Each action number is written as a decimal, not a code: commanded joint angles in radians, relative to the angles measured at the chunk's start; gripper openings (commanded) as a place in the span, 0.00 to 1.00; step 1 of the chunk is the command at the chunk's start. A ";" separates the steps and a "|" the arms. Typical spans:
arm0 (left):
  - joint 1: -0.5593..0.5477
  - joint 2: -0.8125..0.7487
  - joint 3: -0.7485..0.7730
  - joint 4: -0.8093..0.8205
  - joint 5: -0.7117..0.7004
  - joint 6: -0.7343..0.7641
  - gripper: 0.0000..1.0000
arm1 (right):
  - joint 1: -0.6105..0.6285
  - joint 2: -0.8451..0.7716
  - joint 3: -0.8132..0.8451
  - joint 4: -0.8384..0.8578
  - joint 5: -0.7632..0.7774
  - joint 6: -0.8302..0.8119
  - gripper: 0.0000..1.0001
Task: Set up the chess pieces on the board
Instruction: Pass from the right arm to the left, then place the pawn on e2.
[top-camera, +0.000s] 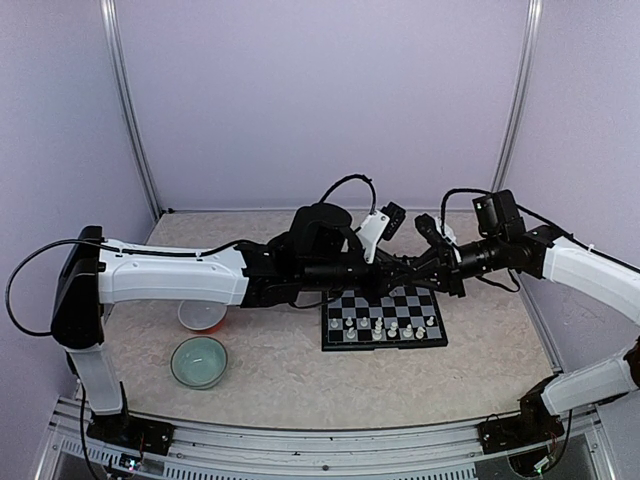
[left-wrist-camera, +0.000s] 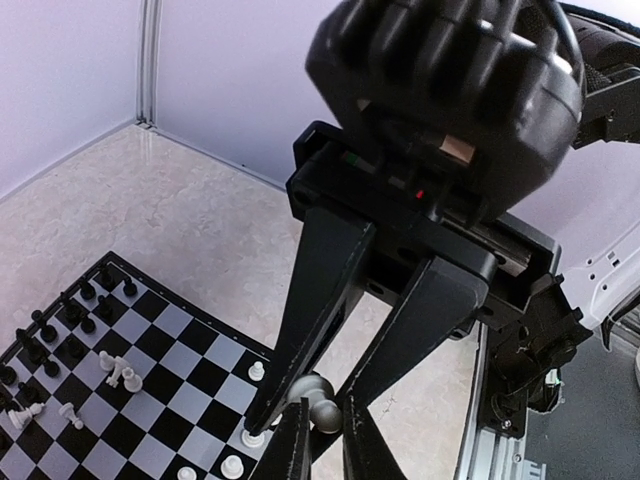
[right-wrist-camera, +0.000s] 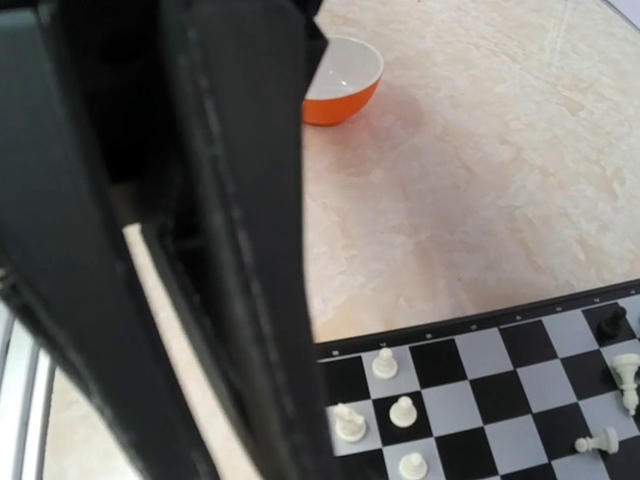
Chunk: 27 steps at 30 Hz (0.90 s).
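Observation:
My two grippers meet tip to tip above the far edge of the board (top-camera: 345, 343). In the left wrist view my left gripper (left-wrist-camera: 327, 414) is closing on the round head of a silvery white pawn (left-wrist-camera: 312, 390). The fingers of my right gripper (left-wrist-camera: 302, 408) come down from above and close on the pawn's base. White pieces (top-camera: 390, 327) stand in the board's near rows. Black pieces (left-wrist-camera: 60, 320) stand along one side, and a few white ones (left-wrist-camera: 122, 374) lie toppled mid-board. In the right wrist view, blurred black gripper parts fill the left, beside a board corner (right-wrist-camera: 480, 390).
A white bowl with an orange outside (top-camera: 203, 316) and a pale green bowl (top-camera: 198, 361) sit on the table left of the board, under my left arm. The orange bowl also shows in the right wrist view (right-wrist-camera: 340, 75). Walls enclose the table at the back and sides.

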 joint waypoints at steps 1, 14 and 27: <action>0.003 0.038 0.067 -0.046 -0.024 0.033 0.12 | -0.009 -0.002 -0.006 -0.005 -0.016 -0.015 0.11; 0.066 0.116 0.169 -0.248 -0.020 0.055 0.07 | -0.089 -0.161 -0.102 -0.151 0.167 -0.164 0.60; 0.040 0.386 0.473 -0.615 -0.101 0.164 0.06 | -0.236 -0.285 -0.220 0.052 0.400 -0.020 0.68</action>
